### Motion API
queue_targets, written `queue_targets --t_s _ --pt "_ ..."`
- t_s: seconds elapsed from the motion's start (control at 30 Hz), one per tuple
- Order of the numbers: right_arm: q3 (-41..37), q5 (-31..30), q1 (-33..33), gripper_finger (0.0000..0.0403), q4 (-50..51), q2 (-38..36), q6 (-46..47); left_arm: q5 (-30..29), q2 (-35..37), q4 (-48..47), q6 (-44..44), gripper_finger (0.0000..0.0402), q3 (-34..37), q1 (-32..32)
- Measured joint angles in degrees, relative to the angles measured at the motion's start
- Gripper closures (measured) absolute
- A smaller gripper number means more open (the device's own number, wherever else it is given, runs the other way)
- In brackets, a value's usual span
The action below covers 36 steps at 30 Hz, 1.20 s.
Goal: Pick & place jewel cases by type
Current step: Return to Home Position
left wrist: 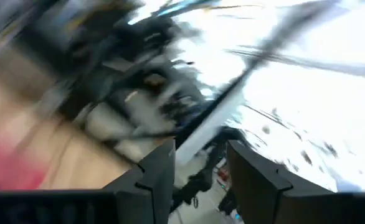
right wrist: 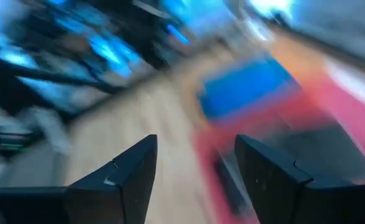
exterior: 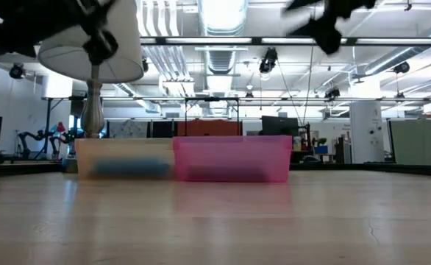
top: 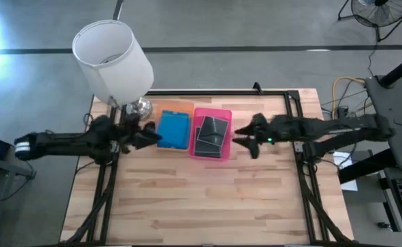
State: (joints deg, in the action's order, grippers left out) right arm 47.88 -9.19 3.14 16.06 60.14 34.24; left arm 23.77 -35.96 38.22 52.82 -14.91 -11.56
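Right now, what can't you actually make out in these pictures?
How many blue cases lie in the orange tray: the high view shows only the top one.
How many dark cases fill the pink tray: they overlap.
Both wrist views: motion blur smears the scene.
Low view: tray walls blur the contents.

One orange tray (top: 177,106); one pink tray (top: 212,110); one lamp (top: 112,58); jewel cases (top: 173,130) stacked, uncountable

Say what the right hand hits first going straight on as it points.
Likely the pink translucent plastic tray, directly ahead of the right hand; the hand is raised, so it may clear the rim.
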Motion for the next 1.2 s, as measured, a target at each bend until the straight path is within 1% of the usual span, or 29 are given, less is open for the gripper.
queue_targets --t_s 0.07,0.13,0.23,0.27,0.33,0.37,0.4,0.5,0.57,0.6,0.67,0.77,0.87,0.93,1.0,1.1,1.2 --pt "-4.0 2.4 0.1 0.0191 -9.6 -4.7 -5.7 2.6 1.7 4.3 -5.4 0.0275 0.3 -1.2" --pt "-9.6 4.8 -0.9 0.0192 -14.0 -9.5 -7.6 3.0 4.2 2.6 -7.5 0.0275 0.3 -1.9" --pt "-19.1 5.0 -2.0 0.0192 -22.9 -16.3 -6.3 3.7 7.7 -8.6 -10.1 0.0275 0.3 -1.3" --pt "-22.1 5.9 -2.1 0.0192 -27.0 -18.2 -6.1 3.9 9.0 -12.4 -11.1 0.0275 0.4 -1.2" --pt "-26.8 9.7 -1.7 0.0192 -33.4 -22.4 -6.0 3.6 12.0 -17.3 -13.3 0.0275 0.4 -1.3" --pt "-28.9 10.3 -1.5 0.0192 -34.3 -24.3 -5.6 3.2 13.4 -19.2 -14.5 0.0275 0.4 -1.3" --pt "-30.3 9.7 -1.5 0.0193 -34.7 -25.9 -5.4 2.4 15.0 -21.1 -15.5 0.0275 0.4 -1.3" --pt "-33.3 4.8 -1.5 0.0193 -34.5 -29.7 -5.6 -1.6 20.2 -28.1 -16.6 0.0275 0.4 -1.3" --pt "-34.2 4.0 -1.4 0.0193 -35.1 -31.3 -6.7 -4.4 23.5 -33.7 -16.9 0.0275 0.4 -1.3" --pt "-34.8 3.5 -1.4 0.0193 -35.1 -31.9 -7.2 -4.8 25.0 -35.4 -17.1 0.0275 0.4 -1.3" --pt "-35.7 2.7 -1.5 0.0193 -35.1 -32.6 -7.3 -5.1 27.6 -35.8 -17.9 0.0275 1.0 -1.2" --pt "-37.5 3.4 -1.4 0.0193 -35.1 -33.2 -7.2 -5.2 30.7 -36.1 -19.5 0.0275 2.5 -1.2" --pt "-40.6 2.9 -1.5 0.0193 -39.4 -33.1 -7.1 -5.6 33.9 -35.7 -19.1 0.0275 5.8 -1.2" --pt "-43.1 3.3 -1.4 0.0193 -43.9 -33.0 -7.7 -5.8 35.3 -33.1 -18.6 0.0275 8.8 -1.1" --pt "-45.1 3.0 -1.5 0.0193 -46.5 -33.0 -8.2 -5.3 35.9 -29.0 -18.7 0.0275 11.5 -1.1" --pt "-47.2 3.3 -1.4 0.0193 -46.7 -33.1 -8.9 -5.0 36.0 -24.4 -20.3 0.0275 14.3 -1.1" --pt "-47.4 3.6 -1.4 0.0193 -44.8 -33.1 -11.4 -4.9 35.8 -29.1 -24.3 0.0275 14.3 -1.1"
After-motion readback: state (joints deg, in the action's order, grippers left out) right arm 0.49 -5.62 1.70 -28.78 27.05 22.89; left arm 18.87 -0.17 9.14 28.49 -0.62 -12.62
